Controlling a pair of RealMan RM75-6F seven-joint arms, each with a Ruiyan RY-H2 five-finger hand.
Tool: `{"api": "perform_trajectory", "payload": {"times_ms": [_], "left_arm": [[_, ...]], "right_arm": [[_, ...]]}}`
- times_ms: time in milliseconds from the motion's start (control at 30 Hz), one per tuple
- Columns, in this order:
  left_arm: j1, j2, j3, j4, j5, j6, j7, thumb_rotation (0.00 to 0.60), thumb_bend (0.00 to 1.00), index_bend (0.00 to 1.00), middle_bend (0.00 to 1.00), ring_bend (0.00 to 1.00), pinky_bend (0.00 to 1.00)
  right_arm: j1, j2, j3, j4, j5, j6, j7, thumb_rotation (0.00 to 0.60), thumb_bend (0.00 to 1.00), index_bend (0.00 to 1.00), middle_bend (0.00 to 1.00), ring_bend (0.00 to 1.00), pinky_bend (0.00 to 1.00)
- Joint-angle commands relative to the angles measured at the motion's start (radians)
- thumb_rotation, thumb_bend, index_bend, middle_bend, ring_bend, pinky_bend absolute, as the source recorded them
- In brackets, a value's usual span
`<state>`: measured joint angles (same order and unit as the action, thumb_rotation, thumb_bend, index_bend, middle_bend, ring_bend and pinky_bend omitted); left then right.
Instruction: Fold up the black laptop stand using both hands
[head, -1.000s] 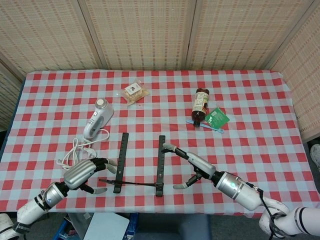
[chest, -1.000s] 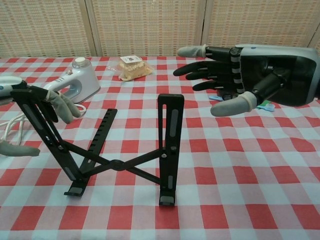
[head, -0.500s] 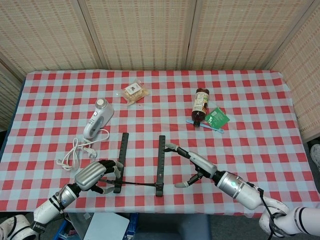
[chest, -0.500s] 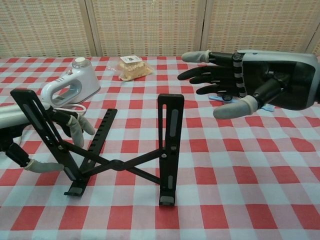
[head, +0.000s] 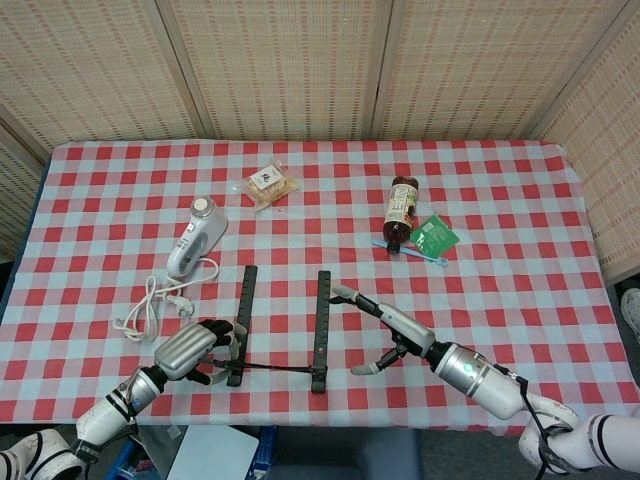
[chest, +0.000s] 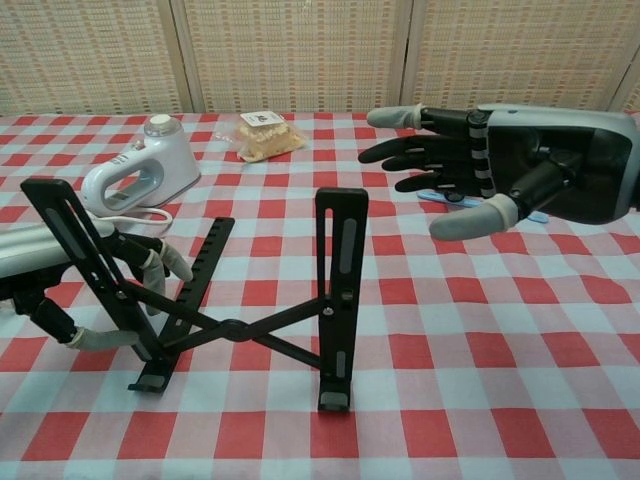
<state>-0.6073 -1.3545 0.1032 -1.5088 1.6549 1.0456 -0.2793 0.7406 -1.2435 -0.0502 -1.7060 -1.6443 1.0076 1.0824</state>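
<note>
Since a second ago our left robot hand (chest: 70, 290) has slid in toward the left rail of the laptop stand (chest: 235, 330); fingers now curl around that raised rail, thumb below it, and look to be touching it, though we can't confirm a firm grip. Right robot hand (chest: 480, 165) has barely moved: it hangs spread and empty above and to the right of the right rail, not touching.

Stand sits near the front edge of the bench (head: 520, 300), still unfolded: two slotted rails tilted up, crossed links joined at a centre pivot.

Handling, our read: thin rigid plastic or metal, light, so it will skate on the cloth if pushed from one side only. Best to take each rail mid-length and press them together evenly so the cross links scissor shut. Keep fingers off the pivot and links, which is where they would get pinched. The rails look smooth, so wrap them rather than pinch.

Around it, left to right: hand mixer (head: 197, 235) with its white cord (head: 150, 305) trailing close to our left robot hand and could snag; snack packet (head: 270, 185) far back; bottle (head: 402, 208), green packet (head: 434, 236) and toothbrush (head: 412, 251) well behind the right side, out of the way.
</note>
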Motion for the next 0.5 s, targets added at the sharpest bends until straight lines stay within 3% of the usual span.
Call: {"api": "perform_trajectory", "payload": {"times_ms": [33,500], "left_arm": [[-0.001,0.000,0.000,-0.001,-0.002,-0.003,-0.001,0.600,0.29,0.48,0.23,0.23,0.28],[-0.002,-0.005,-0.002,0.004,-0.006,-0.007,0.005,0.600,0.34,0.53,0.23,0.24,0.28]], "right_arm": [[-0.001,-0.001,0.000,0.001,-0.001,0.000,-0.001,0.600,0.07,0.00,0.11,0.00,0.03],[-0.005,-0.007,-0.004,0.001,-0.004,-0.007,-0.007,0.600,0.07,0.00,0.11,0.00,0.03]]}}
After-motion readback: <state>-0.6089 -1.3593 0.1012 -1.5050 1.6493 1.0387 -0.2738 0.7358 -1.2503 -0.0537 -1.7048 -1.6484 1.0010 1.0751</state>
